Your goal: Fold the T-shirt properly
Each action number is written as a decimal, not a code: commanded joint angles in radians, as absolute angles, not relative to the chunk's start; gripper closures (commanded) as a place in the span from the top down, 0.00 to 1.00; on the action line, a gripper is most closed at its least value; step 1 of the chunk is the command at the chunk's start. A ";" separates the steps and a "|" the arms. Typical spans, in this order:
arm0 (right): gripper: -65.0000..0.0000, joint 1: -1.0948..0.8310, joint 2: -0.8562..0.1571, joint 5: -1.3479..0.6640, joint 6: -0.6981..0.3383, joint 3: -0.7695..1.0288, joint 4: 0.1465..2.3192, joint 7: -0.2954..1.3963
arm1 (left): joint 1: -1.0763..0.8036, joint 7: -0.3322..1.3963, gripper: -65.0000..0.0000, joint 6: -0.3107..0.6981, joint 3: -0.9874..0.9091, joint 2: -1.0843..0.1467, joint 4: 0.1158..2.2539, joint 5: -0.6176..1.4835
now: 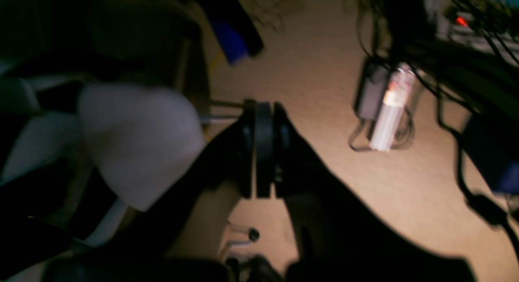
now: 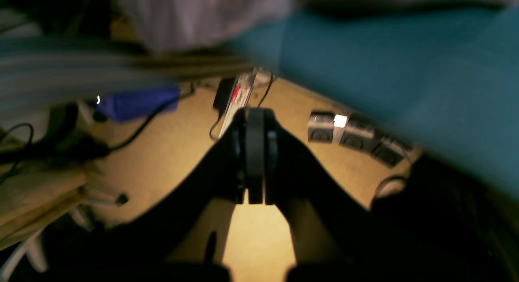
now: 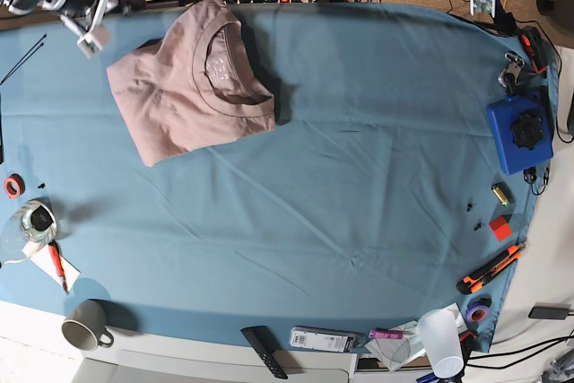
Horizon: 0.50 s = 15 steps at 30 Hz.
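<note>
Folded into a compact rectangle, T-shirt (image 3: pixel 191 82) at the teal table cloth's (image 3: pixel 359 177) far left corner. Left gripper (image 1: pixel 264 150) and right gripper (image 2: pixel 255 154) off it, fingers pressed together, empty. Folding seemingly finished; next, likely nothing beyond parking.

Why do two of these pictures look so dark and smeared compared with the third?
Left wrist view: dim and blurred, the shut fingers a black silhouette. Right wrist view: also dark, with streaked blur across the teal cloth. Base view: evenly lit and sharp, the T-shirt crisp.
</note>
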<state>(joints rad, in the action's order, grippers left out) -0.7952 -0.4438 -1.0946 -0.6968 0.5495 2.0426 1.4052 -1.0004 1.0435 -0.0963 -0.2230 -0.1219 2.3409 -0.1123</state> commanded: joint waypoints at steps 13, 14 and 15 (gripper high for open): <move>0.00 -0.947 -0.457 -0.973 -0.698 0.455 2.053 1.396 | -1.087 0.993 0.00 -0.069 -0.226 -0.125 2.291 -0.033; 0.00 -0.948 -0.457 -0.949 -0.698 0.420 2.053 1.396 | -1.082 0.993 0.00 -0.069 -0.226 -0.125 2.263 -0.033; 0.00 -0.947 -0.457 -0.918 -0.698 0.382 2.050 1.396 | -1.076 0.985 0.00 -0.069 -0.226 -0.125 2.234 -0.033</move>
<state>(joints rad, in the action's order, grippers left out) -0.9367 -0.4461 -0.9035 -0.6971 0.3721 2.0411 1.4017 -1.0630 0.9913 -0.0658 -0.2230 -0.1223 2.2169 -0.0257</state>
